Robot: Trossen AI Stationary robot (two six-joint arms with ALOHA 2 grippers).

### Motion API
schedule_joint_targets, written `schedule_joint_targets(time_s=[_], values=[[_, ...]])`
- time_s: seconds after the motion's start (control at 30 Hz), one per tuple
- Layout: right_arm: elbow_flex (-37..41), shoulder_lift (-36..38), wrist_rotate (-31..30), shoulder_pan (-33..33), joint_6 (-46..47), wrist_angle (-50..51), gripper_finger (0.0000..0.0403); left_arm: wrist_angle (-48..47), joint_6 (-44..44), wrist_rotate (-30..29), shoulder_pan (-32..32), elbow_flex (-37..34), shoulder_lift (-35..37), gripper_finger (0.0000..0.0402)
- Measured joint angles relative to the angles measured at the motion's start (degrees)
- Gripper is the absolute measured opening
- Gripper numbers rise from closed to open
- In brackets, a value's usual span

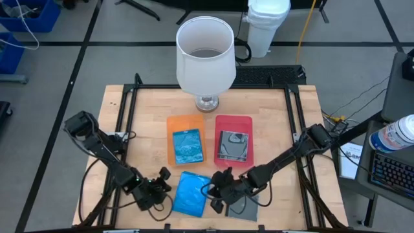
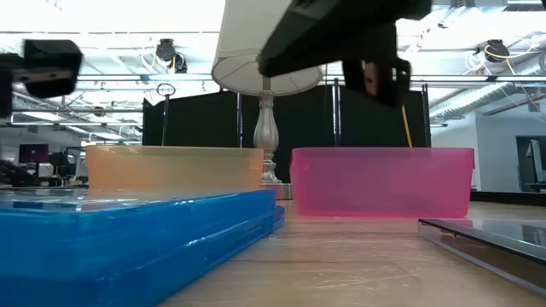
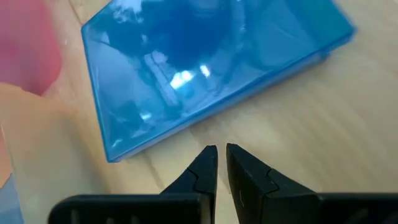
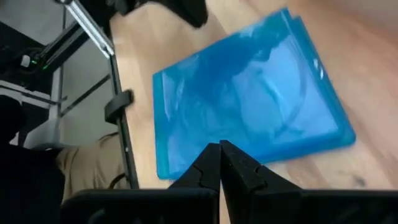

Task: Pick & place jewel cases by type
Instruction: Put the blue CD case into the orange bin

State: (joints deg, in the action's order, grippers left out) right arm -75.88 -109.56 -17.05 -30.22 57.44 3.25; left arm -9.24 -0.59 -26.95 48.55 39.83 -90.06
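Two trays sit side by side mid-table, the left tray (image 1: 176, 123) and right tray (image 1: 223, 121) each holding one jewel case. A lamp (image 1: 205, 55) stands behind them. Two loose jewel cases (image 1: 191, 194) lie in front, near the table's front edge.

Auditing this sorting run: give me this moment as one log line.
left tool: slightly open, empty, beside blue case | right tool: shut, empty, over same case | orange tray: blue case | red tray: grey case

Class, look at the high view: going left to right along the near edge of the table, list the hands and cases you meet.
left hand → blue jewel case → right hand → dark grey jewel case
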Motion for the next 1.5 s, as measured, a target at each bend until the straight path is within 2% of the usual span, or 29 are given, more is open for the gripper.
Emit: schedule_joint_targets(time_s=[0.27, 0.43, 0.63, 0.77, 0.9, 1.1, 1.33, 1.5], values=[[0.00, -0.56, 2.53, -0.22, 7.22, 2.41, 0.0000, 0.35, -0.78, 1.55, -3.11, -0.02, -0.05, 0.0042], [0.05, -2.28, 3.86, 0.34, 9.83, 1.16, 0.0010, 1.20, -1.52, 2.09, -3.66, -0.02, -2.74, 0.0042], [0.04, -3.61, 4.49, 0.88, 16.54, 1.76, 0.0080, 3.36, -1.75, 0.94, -4.43, 0.04, -6.95, 0.0042], [0.04, -3.54, 5.13, 0.92, 22.14, 2.30, 0.0134, 3.65, -0.80, 0.50, -4.59, 0.04, -7.14, 0.0042], [0.04, -3.68, 5.17, 0.92, 28.36, 3.03, 0.0166, 3.65, -0.80, 0.47, -4.56, 0.02, -7.15, 0.0042], [0.07, -5.87, 5.55, 0.85, 31.95, 3.15, 0.0167, 4.40, -1.02, 0.38, -4.61, 0.02, -7.17, 0.0042], [0.07, -9.29, 6.77, 1.14, 31.68, -2.45, 0.0161, 3.92, 0.43, 0.35, -4.29, -0.02, -7.21, 0.0042], [0.07, -9.42, 5.46, 1.25, 30.10, -2.64, 0.0160, 2.87, 0.84, -0.19, -3.80, -0.02, -7.19, 0.0042]])
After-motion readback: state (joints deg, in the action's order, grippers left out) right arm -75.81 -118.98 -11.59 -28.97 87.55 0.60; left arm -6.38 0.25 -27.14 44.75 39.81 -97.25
